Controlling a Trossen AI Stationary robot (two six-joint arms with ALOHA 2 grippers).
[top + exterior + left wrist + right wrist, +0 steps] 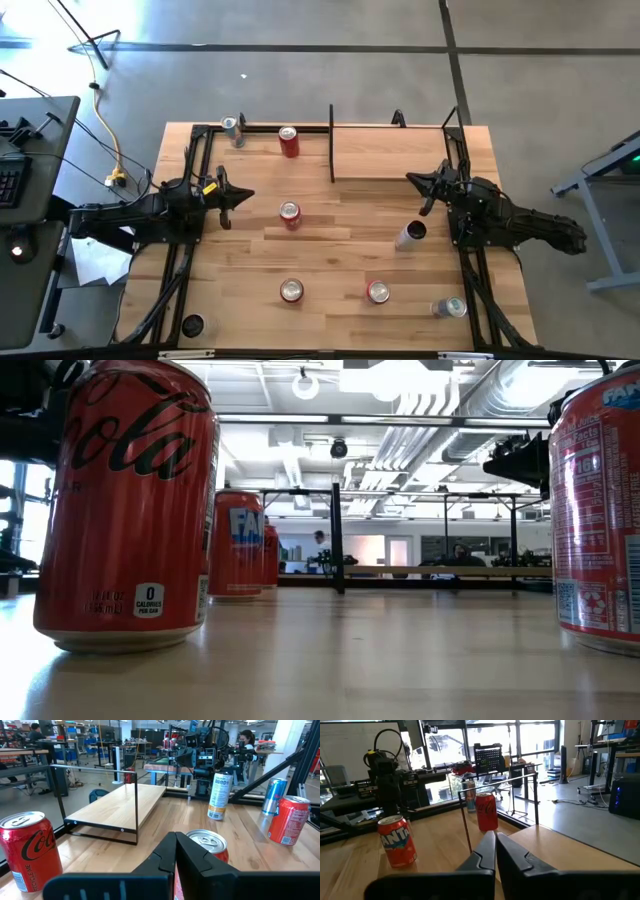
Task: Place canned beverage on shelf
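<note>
Shelf [400, 150] sits at the counter's [330, 250] 12–1 o'clock edge, no cans on it. Coca-Cola can [125, 510] reads "0 calories"; Fanta can [397, 841] stands mid-counter. Left gripper [245, 196] at 9 o'clock, right gripper [415, 180] at 3 o'clock, both with fingers together, empty.

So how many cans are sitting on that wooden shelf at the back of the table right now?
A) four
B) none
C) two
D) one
B: from above, the shelf shows only bare light wood, and the nearest red can stands on the table beyond the shelf's black divider panel, not on the ledge.
</note>
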